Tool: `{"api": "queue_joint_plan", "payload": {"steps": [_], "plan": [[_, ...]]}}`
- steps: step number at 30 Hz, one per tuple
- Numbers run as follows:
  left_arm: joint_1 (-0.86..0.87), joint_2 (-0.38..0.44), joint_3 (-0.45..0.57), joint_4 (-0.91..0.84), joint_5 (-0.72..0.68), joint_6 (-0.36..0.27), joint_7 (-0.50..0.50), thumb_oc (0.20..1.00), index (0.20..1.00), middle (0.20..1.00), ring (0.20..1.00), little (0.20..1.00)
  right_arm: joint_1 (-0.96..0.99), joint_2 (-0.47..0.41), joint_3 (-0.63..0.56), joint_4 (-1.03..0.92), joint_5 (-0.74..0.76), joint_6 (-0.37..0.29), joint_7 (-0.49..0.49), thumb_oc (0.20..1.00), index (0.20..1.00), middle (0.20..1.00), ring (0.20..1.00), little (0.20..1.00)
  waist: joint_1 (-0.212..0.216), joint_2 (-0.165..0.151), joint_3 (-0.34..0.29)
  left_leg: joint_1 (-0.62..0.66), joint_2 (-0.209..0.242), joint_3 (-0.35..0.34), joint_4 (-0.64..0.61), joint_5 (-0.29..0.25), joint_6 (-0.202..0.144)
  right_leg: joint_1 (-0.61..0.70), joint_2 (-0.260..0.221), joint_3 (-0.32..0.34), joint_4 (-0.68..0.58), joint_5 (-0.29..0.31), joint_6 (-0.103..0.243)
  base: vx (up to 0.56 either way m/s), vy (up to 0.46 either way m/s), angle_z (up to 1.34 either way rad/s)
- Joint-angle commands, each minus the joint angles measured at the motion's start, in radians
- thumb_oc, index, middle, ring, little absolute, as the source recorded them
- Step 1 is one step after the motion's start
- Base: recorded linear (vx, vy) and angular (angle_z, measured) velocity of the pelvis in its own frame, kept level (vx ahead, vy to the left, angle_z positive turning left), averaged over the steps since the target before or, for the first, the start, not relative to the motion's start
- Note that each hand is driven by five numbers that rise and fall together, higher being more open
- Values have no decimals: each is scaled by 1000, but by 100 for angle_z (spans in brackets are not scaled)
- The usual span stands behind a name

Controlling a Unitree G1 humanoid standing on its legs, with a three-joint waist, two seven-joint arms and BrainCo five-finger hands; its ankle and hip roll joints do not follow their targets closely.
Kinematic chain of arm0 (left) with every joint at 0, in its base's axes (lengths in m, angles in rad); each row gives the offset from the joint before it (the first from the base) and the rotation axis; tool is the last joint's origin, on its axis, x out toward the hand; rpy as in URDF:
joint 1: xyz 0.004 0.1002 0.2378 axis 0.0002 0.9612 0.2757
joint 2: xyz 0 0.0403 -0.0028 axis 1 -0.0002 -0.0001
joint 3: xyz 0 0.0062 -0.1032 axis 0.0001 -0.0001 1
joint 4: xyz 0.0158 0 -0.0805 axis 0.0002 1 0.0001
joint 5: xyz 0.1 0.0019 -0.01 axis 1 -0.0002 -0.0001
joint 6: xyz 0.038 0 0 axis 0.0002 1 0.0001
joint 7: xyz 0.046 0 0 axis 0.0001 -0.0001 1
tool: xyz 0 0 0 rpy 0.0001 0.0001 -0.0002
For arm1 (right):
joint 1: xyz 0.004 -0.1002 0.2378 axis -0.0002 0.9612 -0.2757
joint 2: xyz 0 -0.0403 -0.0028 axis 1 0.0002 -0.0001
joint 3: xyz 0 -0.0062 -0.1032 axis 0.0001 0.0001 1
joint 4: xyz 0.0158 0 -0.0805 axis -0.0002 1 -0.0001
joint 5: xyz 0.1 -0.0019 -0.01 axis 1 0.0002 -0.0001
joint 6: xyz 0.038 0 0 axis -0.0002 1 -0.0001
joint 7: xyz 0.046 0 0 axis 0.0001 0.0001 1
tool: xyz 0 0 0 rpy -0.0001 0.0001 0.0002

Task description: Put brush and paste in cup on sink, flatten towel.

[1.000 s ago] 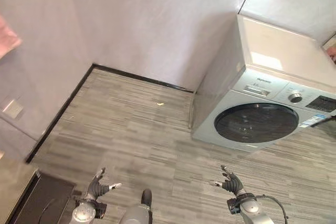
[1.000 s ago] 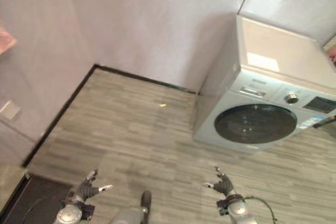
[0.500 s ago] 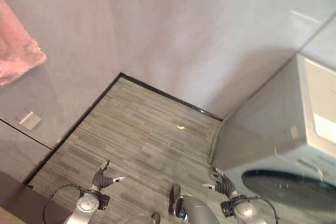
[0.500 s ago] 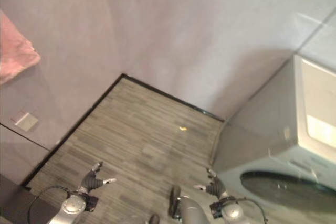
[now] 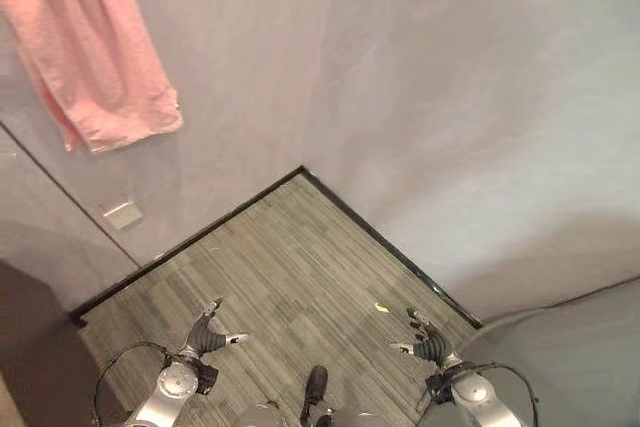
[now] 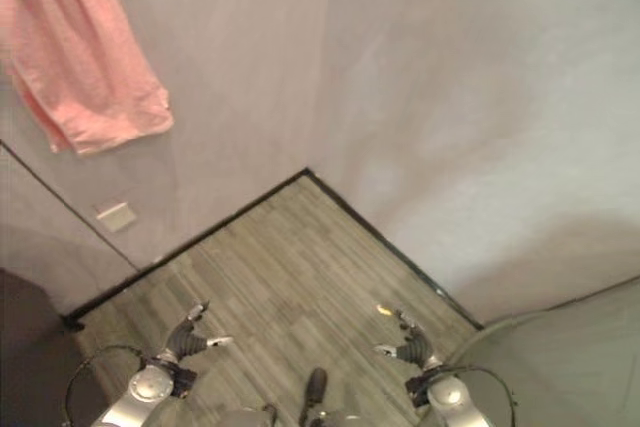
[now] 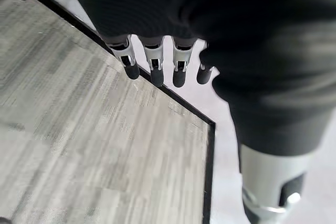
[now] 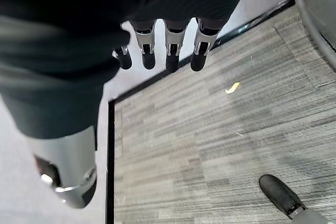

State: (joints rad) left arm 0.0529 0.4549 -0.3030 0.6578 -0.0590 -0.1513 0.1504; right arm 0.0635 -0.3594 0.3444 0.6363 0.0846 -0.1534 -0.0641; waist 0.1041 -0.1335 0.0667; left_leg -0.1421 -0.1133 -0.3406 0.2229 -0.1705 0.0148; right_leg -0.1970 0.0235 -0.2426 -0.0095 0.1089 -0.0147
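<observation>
Left hand (image 5: 205,335) and right hand (image 5: 428,344) low over wood-grain floor (image 5: 290,267), fingers relaxed apart, empty. Pink towel (image 5: 95,52) hanging on wall, upper left.

Upper left, the pink towel (image 5: 92,42) is fluffy terry cloth; the floor (image 5: 290,257) is matt grey wood-grain plank; the walls (image 5: 480,97) look smooth, faintly glossy.

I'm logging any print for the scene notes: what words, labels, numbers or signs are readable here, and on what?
None can be read.
Pink towel: no print visible.
Wall plate: blank as far as can be seen.
Yellow scrap on the floor: too small to tell.
</observation>
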Motion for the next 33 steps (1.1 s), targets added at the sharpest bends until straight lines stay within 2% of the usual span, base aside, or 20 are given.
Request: {"api": "queue_joint_plan", "payload": {"steps": [1,7,13,15,16,17,18,19,25,26,27,28,29,30,31,32,33], "plan": [[-50,11,-20,-19,33,-37,16,1000,1000,1000,1000,1000,3,-36,-39,-78,13,-42,-18,1000,1000,1000,1000,1000,-10,8,-2,8,6,117,-94,159,-38,74,-45,-32,67,-105,115,0,10,45],[-57,-3,-18,-37,19,-41,29,1000,1000,1000,1000,1000,15,-33,-47,-74,7,-40,-25,1000,1000,1000,1000,1000,-16,26,-6,10,29,178,-111,160,-43,95,-68,-83,73,-116,112,22,33,32],[-24,-10,12,-56,-10,-37,28,1000,1000,1000,1000,1000,16,-24,-43,-56,4,-32,-21,1000,1000,1000,1000,1000,-8,42,-8,12,26,172,-81,169,-55,116,-78,-117,94,-147,99,64,20,16],[-22,-19,10,-61,-14,-32,26,1000,1000,1000,1000,1000,20,-28,-52,-60,3,-30,-28,1000,1000,1000,1000,1000,-18,50,-2,-8,34,251,-73,190,-65,132,-95,-154,85,-146,103,3,54,46],[-27,-23,7,-65,-11,-29,25,1000,1000,1000,1000,1000,21,-40,-62,-68,0,-30,-35,1000,1000,1000,1000,1000,-39,54,0,-29,59,378,-68,192,-55,136,-107,-178,78,-138,109,-28,62,87],[-30,-28,5,-65,-11,-27,24,1000,1000,1000,1000,1000,22,-41,-67,-68,-2,-28,-43,1000,1000,1000,1000,1000,-58,57,1,-29,87,509,-64,177,-47,141,-115,-197,76,-135,116,-18,69,121],[-35,-35,-1,-61,-8,-26,22,1000,1000,1000,1000,1000,19,-41,-68,-63,-6,-22,-49,1000,1000,1000,1000,1000,-59,59,5,-43,104,577,-36,168,-44,142,-119,-202,72,-130,116,146,128,208],[-28,-40,0,-65,-7,-30,23,1000,1000,1000,1000,1000,18,-35,-72,-58,-5,-18,-45,1000,1000,1000,1000,1000,-50,69,0,-24,100,588,-51,113,-43,161,-123,-203,77,-150,124,207,148,164],[32,-13,27,-111,-9,-28,10,1000,1000,1000,1000,1000,-4,-8,-66,-31,7,-16,-25,1000,1000,1000,1000,1000,-27,73,-23,34,73,544,-107,87,-2,173,-161,-186,185,-190,128,159,140,6],[35,-9,29,-111,-6,-29,9,1000,1000,1000,1000,1000,-9,-4,-63,-30,8,-16,-25,1000,1000,1000,1000,1000,-23,74,-20,29,69,546,-114,111,11,160,-175,-200,205,-159,123,79,106,19],[36,-9,29,-111,-6,-29,9,1000,1000,1000,1000,1000,-9,-4,-62,-30,8,-16,-25,1000,1000,1000,1000,1000,-24,73,-23,42,66,532,-116,90,5,167,-175,-184,213,-178,135,-2,122,31],[38,-5,28,-108,5,-28,8,1000,1000,1000,1000,1000,-12,1,-57,-36,5,-15,-23,1000,1000,1000,1000,1000,-22,75,-22,40,58,532,-127,111,20,154,-192,-199,240,-141,133,111,174,43],[43,3,27,-119,9,-27,4,1000,1000,1000,1000,1000,-14,9,-53,-46,10,-15,-19,1000,1000,1000,1000,1000,-26,83,-17,62,45,504,-145,111,36,133,-217,-175,321,-95,142,33,182,54],[43,3,27,-119,9,-27,4,1000,1000,1000,1000,1000,-15,9,-52,-46,10,-15,-19,1000,1000,1000,1000,1000,-26,82,-16,63,44,504,-146,112,37,133,-218,-174,324,-96,143,110,157,41],[42,10,25,-129,12,-28,3,1000,1000,1000,1000,1000,-12,11,-53,-55,16,-18,-17,1000,1000,1000,1000,1000,-37,86,-12,72,39,477,-152,118,41,119,-207,-129,365,-78,146,131,67,57],[36,15,14,-129,29,-26,0,1000,1000,1000,1000,1000,-5,4,-54,-77,24,-21,-8,1000,1000,1000,1000,1000,-82,93,-10,93,30,409,-163,142,43,45,-93,63,412,-63,145,216,96,73],[29,13,11,-119,37,-30,0,1000,1000,1000,1000,1000,1,4,-52,-78,29,-22,-3,1000,1000,1000,1000,1000,-103,95,-6,115,28,378,-173,144,40,16,-47,132,403,-82,139,171,56,117]]}}
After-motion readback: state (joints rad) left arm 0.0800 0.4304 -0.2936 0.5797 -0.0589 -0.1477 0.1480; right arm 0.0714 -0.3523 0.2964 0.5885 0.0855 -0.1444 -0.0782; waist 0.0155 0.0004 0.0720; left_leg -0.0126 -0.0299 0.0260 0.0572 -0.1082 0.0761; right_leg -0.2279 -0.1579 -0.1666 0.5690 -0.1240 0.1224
